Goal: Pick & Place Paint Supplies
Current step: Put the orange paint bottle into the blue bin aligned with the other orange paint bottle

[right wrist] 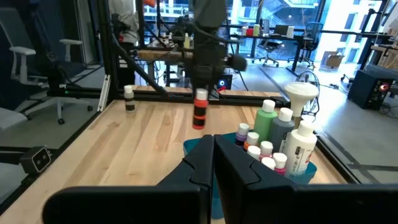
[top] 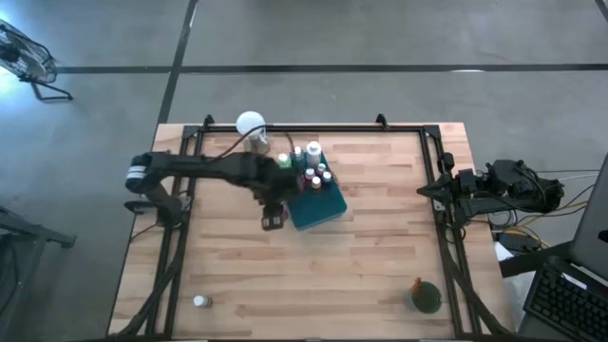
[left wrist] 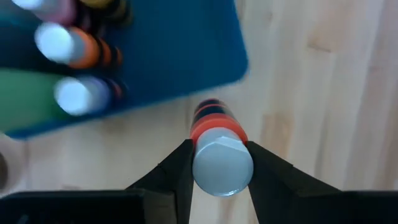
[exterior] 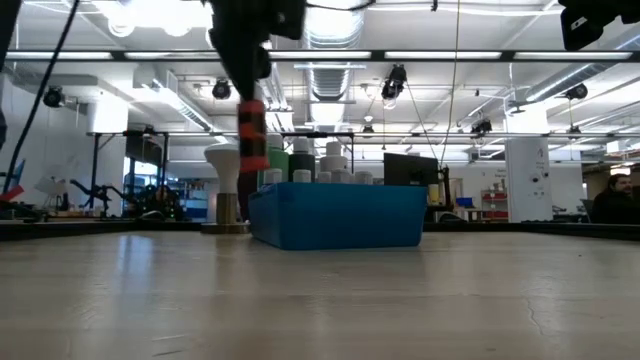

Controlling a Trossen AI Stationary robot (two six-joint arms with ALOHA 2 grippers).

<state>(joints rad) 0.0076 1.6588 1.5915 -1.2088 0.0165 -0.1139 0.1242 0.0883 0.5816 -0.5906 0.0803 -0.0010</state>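
Observation:
My left gripper [top: 274, 215] hangs over the table just left of the teal tray [top: 328, 211], shut on a red bottle [exterior: 252, 135] with black bands and a white cap. The tray [exterior: 340, 215] holds several white-capped bottles [right wrist: 268, 138] standing upright at its far end, among them a larger green one [right wrist: 265, 123]. Another small white-capped bottle [top: 200, 301] stands alone near the table's near left corner. My right gripper [right wrist: 213, 155] waits at the table's right edge, its fingers shut on nothing. My left gripper pinches the red bottle between its two fingers [left wrist: 177, 168] at the top, by the white cap [left wrist: 222, 163]. The fingers come from above, pointing down. The bottle hangs upright below them, its base [exterior: 253, 165] lifted clear of the table beside the tray's left side.
A white globe on a metal base [top: 250, 122] stands at the far edge, behind the tray. A dark green round thing with an orange tip [top: 426, 297] sits near the near right corner. Black frame rails [top: 180, 190] run along the table's left, right and far edges.

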